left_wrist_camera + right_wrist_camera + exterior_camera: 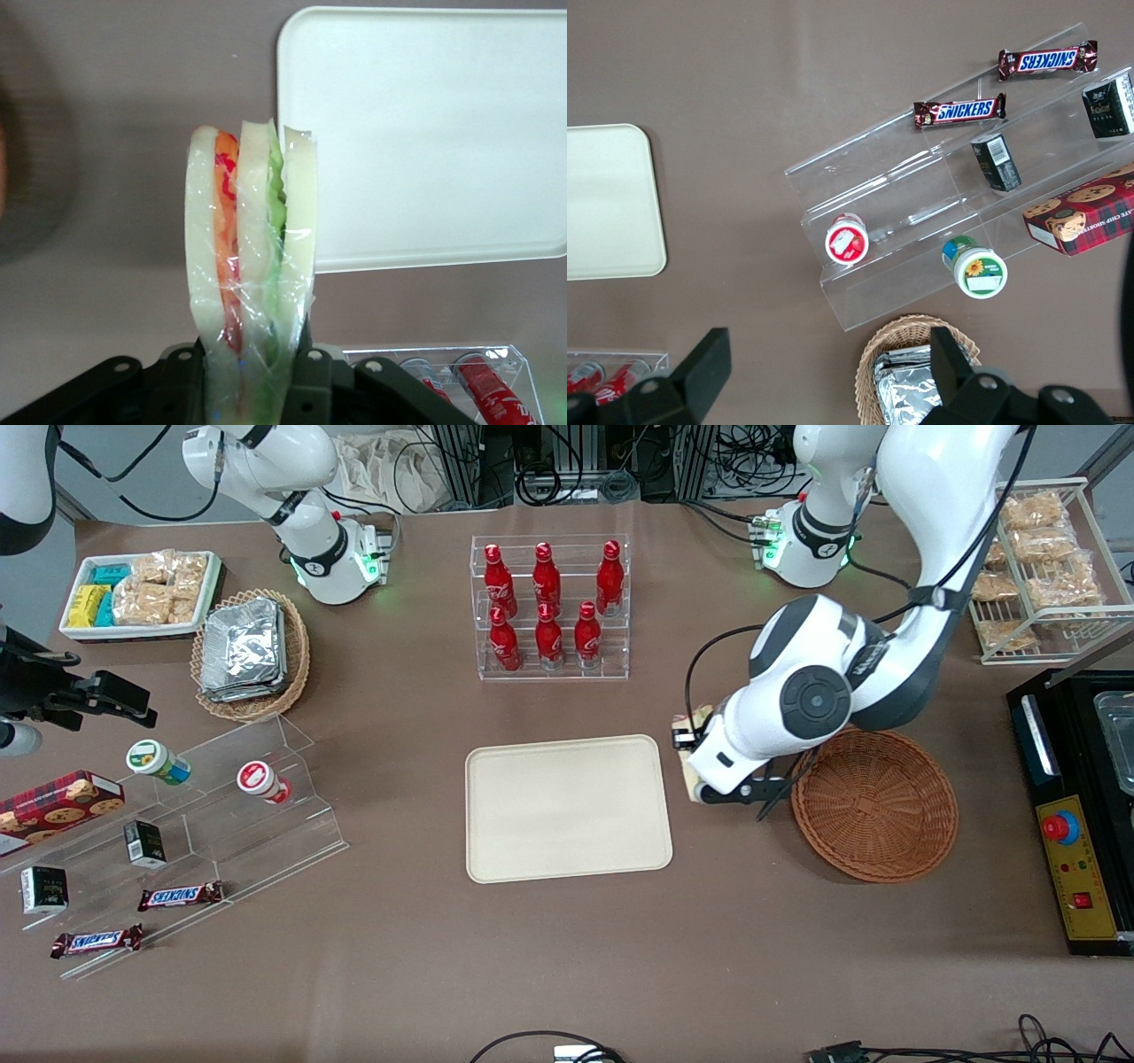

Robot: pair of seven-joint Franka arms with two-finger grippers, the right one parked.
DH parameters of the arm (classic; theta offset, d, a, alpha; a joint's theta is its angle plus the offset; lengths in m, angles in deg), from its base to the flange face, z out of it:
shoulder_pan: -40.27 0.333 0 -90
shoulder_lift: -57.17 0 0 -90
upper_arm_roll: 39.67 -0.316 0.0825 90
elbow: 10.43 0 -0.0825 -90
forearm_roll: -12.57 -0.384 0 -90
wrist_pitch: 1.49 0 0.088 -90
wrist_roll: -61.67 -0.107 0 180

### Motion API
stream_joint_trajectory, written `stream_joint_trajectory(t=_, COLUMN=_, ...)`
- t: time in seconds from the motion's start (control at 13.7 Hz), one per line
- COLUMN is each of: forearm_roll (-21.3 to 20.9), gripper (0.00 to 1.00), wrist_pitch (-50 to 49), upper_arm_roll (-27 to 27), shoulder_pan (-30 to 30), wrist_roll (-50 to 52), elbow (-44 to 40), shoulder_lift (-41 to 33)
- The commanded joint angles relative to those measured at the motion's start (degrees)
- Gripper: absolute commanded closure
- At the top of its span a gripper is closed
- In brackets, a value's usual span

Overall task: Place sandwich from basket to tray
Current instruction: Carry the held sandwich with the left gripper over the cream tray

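The gripper (252,376) pinches the wrapped sandwich (251,257) by its narrow end, between basket (875,804) and tray (567,808) edge; it looks light, soft, crushable, its film slippery.

The gripper (694,760) holds the sandwich (251,266) between basket (875,804) and tray (567,808). Bare worktop (709,886) separates them. The tray surface is unobstructed.

Front view overhead; wrist views close, downward (all share tray (567,808)).
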Motion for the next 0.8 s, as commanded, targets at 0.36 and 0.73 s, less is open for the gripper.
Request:
stream_joint_trajectory(t=0.36, forearm_roll=-9.6, gripper=0.62, wrist_pitch=6.5, upper_arm_roll=1.7, shoulder_pan=-6.6, wrist_roll=3.7, elbow=-6.5, shoulder_lift=13.9)
stream_joint_trajectory(t=0.73, forearm_roll=-16.5, gripper=0.62, wrist_pitch=7.6, upper_arm_roll=1.6, shoulder_pan=-7.7, wrist_roll=5.8, elbow=-7.1, shoulder_lift=18.5)
